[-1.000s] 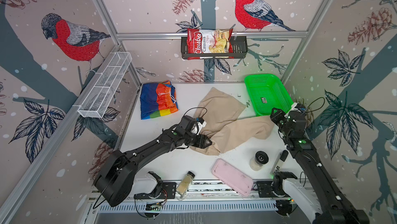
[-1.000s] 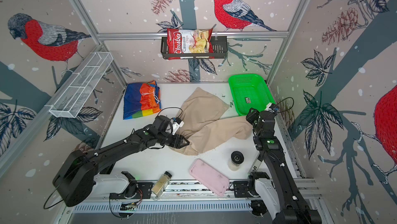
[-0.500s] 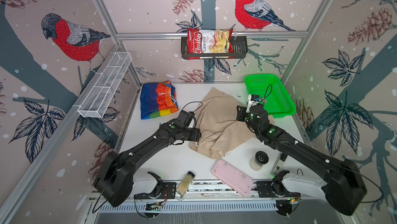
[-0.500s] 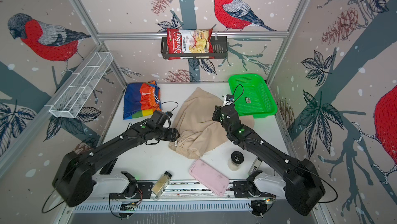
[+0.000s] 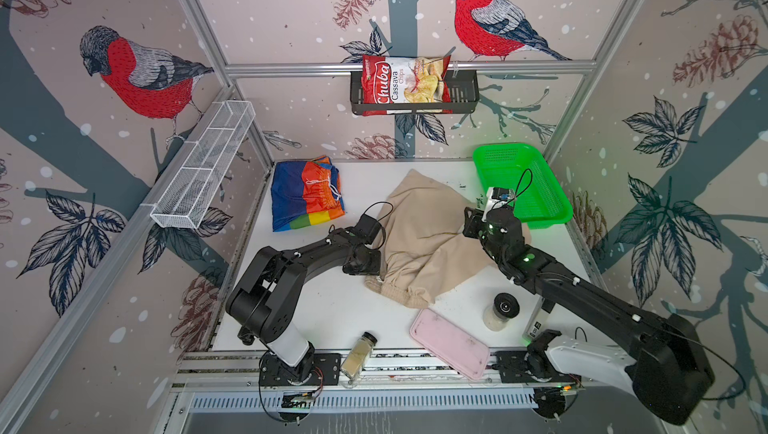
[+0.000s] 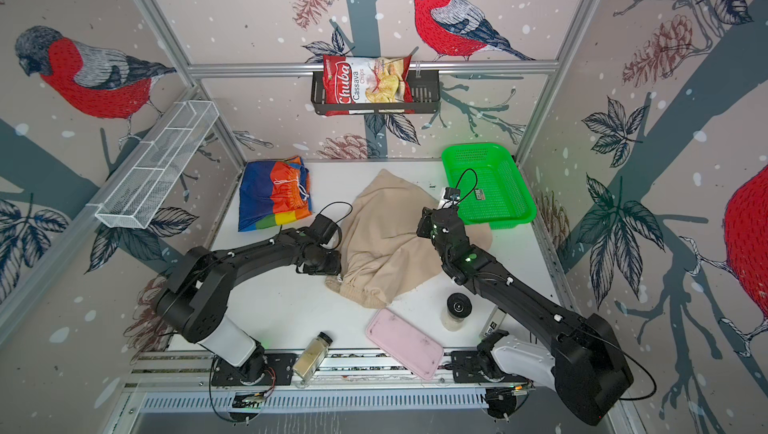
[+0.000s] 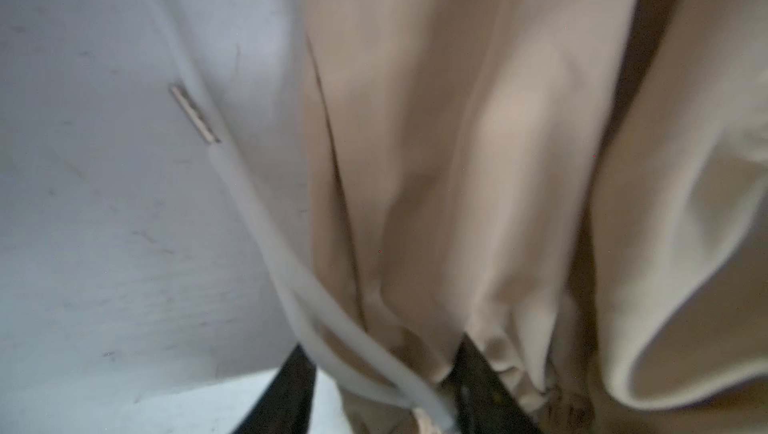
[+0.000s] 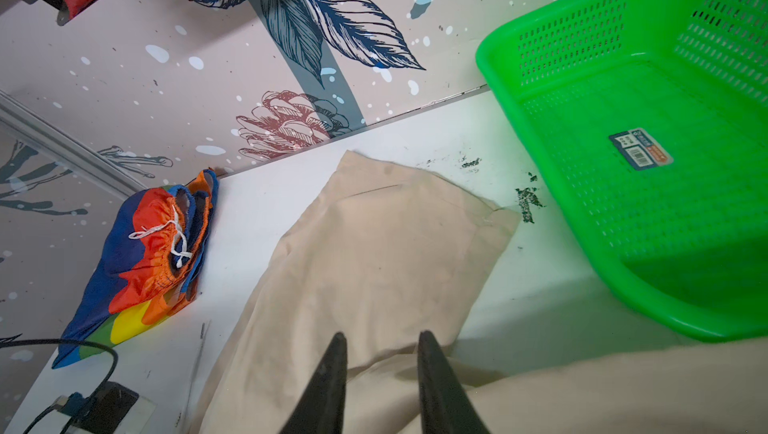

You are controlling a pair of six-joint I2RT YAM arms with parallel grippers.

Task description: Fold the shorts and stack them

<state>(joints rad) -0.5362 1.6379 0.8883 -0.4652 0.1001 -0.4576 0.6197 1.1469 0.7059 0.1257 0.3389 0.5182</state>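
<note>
White tabletop (image 5: 316,311), scuffed, enclosed by walls papered with bullfinches. Centre: beige shorts (image 5: 419,236) of matte woven cloth, lying in soft creases, the gathered elastic waistband toward the near edge and one leg lapped over the body. Left gripper (image 7: 382,363): its black fingers, still apart, are closing around the puckered waistband at the pair's left edge, pleats converging on the jaws; a smooth white cord (image 7: 249,203) runs in beside the cloth. Right gripper (image 8: 381,338): two tapered black fingers stand narrowly apart over a fold at the pair's right side; whether cloth is nipped between them I cannot tell. Far left corner: rainbow shorts (image 5: 305,197), thin slick fabric in blue, orange, green and yellow blocks, folded to a rough rectangle, white drawstring (image 5: 328,186) on top, well apart from the beige pair. Far right: green perforated plastic basket (image 5: 505,158), just beside the beige cloth. Near edge: pink rounded board (image 5: 451,342), a toppled spice jar (image 5: 357,355), an upright black-capped jar (image 5: 500,311).
</note>
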